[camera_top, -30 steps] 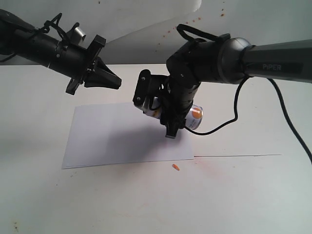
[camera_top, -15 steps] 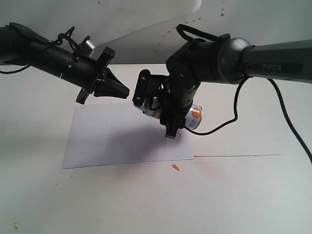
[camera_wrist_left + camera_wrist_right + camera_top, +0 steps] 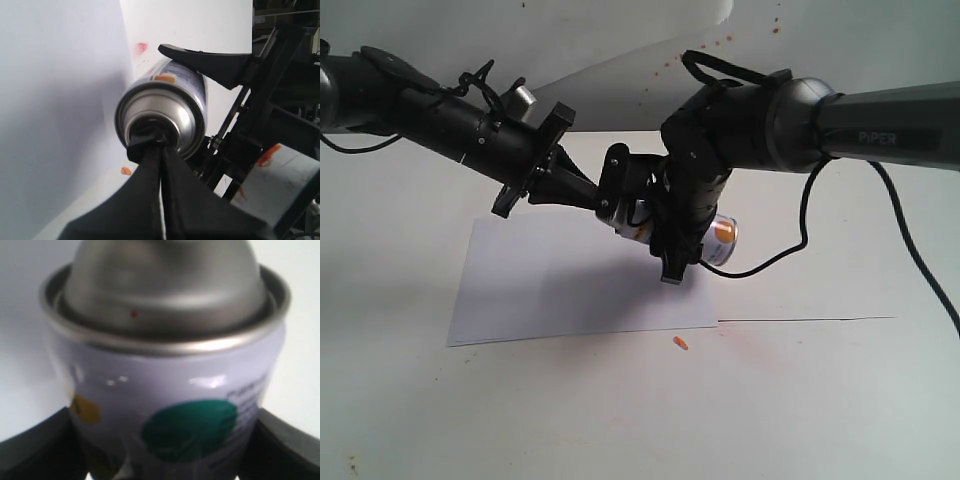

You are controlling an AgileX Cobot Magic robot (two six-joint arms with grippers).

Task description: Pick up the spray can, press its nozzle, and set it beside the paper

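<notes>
- While the right gripper (image 3: 647, 228) is clamped across the body of the spray can (image 3: 724, 236), the can hangs in the air over the right part of the paper (image 3: 550, 280). It is tipped well over, its top turned toward the left arm.
- The left gripper (image 3: 588, 195) has its fingers pressed together into one narrow wedge. In the left wrist view the tip sits right at the nozzle (image 3: 149, 134), in the middle of the silver shoulder.
- The can looks like a rigid metal cylinder that will not give under the jaws. Its glossy printed wall is probably slick, so a grip across the middle of the body, as it is held here, seems the safest hold.
- It is likely light enough for one arm, but round, so it may twist in the grip.
- The nozzle is far narrower than the body, so a push needs to run straight along the can's axis. An off-centre push could swing the can.
- Which way the spray outlet faces cannot be told.
</notes>
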